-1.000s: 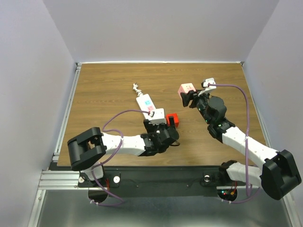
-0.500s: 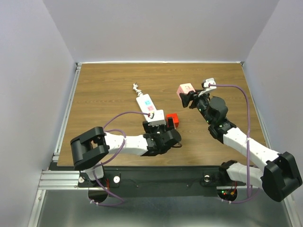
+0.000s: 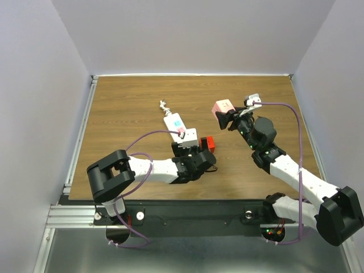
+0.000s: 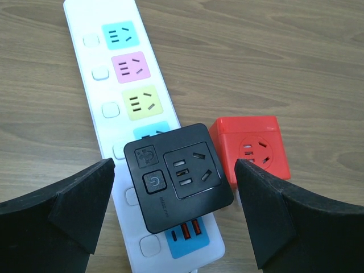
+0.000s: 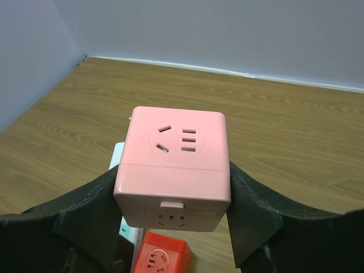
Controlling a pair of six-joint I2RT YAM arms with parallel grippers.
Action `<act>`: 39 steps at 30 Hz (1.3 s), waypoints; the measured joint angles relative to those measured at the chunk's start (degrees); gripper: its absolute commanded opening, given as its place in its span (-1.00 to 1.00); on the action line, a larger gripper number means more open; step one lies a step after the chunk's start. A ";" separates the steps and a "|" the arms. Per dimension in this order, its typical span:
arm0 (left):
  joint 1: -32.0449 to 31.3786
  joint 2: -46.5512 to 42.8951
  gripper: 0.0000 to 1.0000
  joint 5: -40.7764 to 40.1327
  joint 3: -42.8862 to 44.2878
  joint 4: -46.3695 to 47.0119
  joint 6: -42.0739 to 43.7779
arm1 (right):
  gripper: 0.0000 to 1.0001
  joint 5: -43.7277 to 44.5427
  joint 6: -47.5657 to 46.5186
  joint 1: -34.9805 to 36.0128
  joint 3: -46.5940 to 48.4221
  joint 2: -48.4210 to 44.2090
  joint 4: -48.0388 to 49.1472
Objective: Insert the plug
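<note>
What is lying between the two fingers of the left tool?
In the left wrist view, a black adapter sits on the white power strip there, with a red cube socket right beside it.

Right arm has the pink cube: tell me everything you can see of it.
The pink cube is a smooth plastic socket block with rounded edges. One face carries a round recess with socket slots; the adjoining face shows a small button and more slots, with a seam between them. The right gripper is shut on its two opposite sides, holding it square and clear of the wooden table.
</note>
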 measured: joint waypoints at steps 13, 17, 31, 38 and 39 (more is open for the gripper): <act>1.25 1.84 0.14 2.45 -0.28 1.27 3.23 | -0.99 -2.01 0.02 0.00 -1.75 -0.52 -0.22; 1.46 1.20 -0.44 3.10 -1.53 3.23 6.10 | -0.99 -4.42 -0.09 0.00 -1.64 0.28 -0.37; 1.95 -12.48 -1.00 21.29 -17.92 18.80 24.65 | -0.99 -7.98 -2.43 0.00 6.49 5.33 -11.41; 2.12 -18.95 -1.00 34.84 -24.70 24.22 32.11 | -0.99 -9.84 -6.84 0.00 16.85 11.06 -23.98; 2.12 -19.96 -1.00 35.50 -25.51 24.33 32.39 | -0.99 -10.05 -7.45 0.00 17.73 11.37 -25.79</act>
